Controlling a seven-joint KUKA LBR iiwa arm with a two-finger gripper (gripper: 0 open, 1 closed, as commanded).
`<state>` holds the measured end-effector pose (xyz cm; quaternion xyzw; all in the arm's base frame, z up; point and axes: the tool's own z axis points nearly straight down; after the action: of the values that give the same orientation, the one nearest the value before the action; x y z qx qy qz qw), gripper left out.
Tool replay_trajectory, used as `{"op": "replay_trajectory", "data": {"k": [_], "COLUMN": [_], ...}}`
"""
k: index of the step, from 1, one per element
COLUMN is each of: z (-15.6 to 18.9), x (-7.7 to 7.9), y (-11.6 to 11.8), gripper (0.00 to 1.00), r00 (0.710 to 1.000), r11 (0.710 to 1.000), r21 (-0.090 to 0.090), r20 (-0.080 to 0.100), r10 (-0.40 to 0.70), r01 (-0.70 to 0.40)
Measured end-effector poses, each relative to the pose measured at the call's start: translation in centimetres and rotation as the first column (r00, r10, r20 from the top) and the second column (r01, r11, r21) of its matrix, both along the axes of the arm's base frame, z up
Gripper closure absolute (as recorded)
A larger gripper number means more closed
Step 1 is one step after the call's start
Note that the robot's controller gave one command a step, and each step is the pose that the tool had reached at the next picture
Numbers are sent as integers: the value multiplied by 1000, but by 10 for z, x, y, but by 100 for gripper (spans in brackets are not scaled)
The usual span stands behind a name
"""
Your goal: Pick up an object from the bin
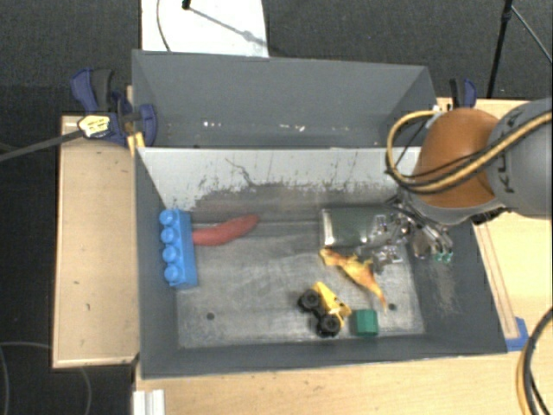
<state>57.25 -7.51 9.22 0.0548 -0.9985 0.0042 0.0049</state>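
Our end effector sits low in the right half of the bin, reaching in from the right under the arm's orange cover and its looped cables. We cannot tell whether it is spread or closed, since its metal parts cannot be made out against the clutter beneath.

It hangs right over the upper end of an orange-yellow toy animal, which lies slanted on the bin floor with its long body running down and to the right. We cannot tell whether the end effector touches it. Just behind the animal, toward the back wall, lies a shiny dark green foil packet, its right edge hidden beneath the end effector.

Near the front wall, below the animal, we see a small yellow toy vehicle with black wheels, and just beside it on the right a small green block. Well apart on the left side, a blue studded building brick lies lengthwise along the left wall. A red pepper-like piece lies just beside its upper end, pointing to the right.
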Motion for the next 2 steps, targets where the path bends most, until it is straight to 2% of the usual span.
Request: {"op": "replay_trajectory", "data": {"k": [1, 2], "z": [36, 172], "x": [-10, 7], "y": [-2, -2], "gripper": [100, 100], "r00": [997, 959], "r11": [997, 959], "r21": [11, 8], "r20": [4, 14], "r10": [78, 285], "r01": [-78, -285]}}
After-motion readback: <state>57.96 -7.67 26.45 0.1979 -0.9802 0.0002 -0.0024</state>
